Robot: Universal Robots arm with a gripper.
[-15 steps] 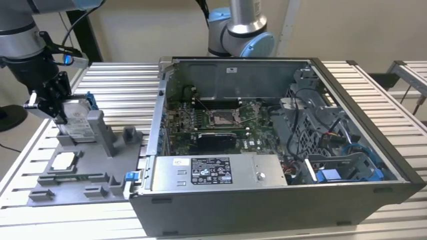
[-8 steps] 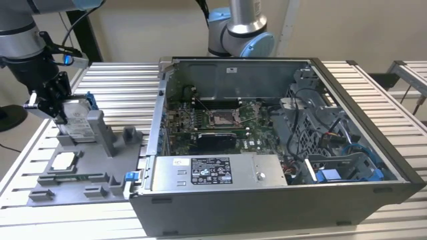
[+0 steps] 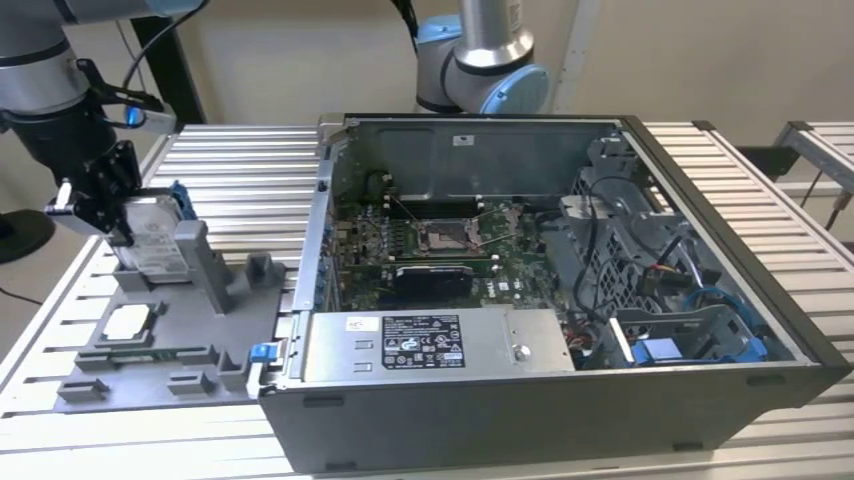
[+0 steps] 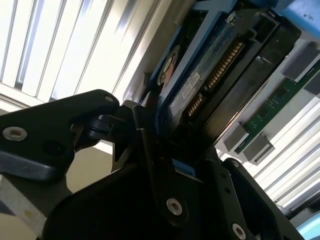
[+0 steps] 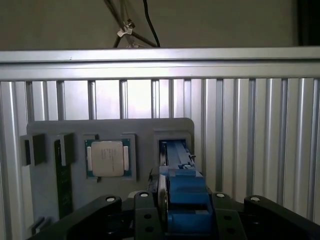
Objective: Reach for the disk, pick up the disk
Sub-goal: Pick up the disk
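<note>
The gripper [image 3: 123, 224] is pinching the disk [image 3: 158, 246], with its black fingers [image 5: 144, 212] pressed against the two broad faces near the disk's top. The disk stands upright, labelled face outward, over the far end of a grey moulded holder [image 3: 200, 322]. The holder lies on the slatted metal worktop [image 3: 240, 165], toward the edge at the exterior view's left. I cannot tell whether the disk's lower edge is seated in the holder's slot [image 5: 172, 146] or just clear of it. In the first wrist view the disk's blue carrier rail [image 5: 186, 197] sits between the fingers and runs down toward that slot. In the second wrist view the disk [image 4: 212, 75] shows its edge and a row of gold contacts, with the gripper [image 4: 167, 160] closed around it. A small white-topped chip [image 3: 130, 320] lies flat in another pocket of the holder, well apart from the disk. An open computer case [image 3: 534, 410] takes up the middle of the worktop, just beside the holder on the exterior view's right.
</note>
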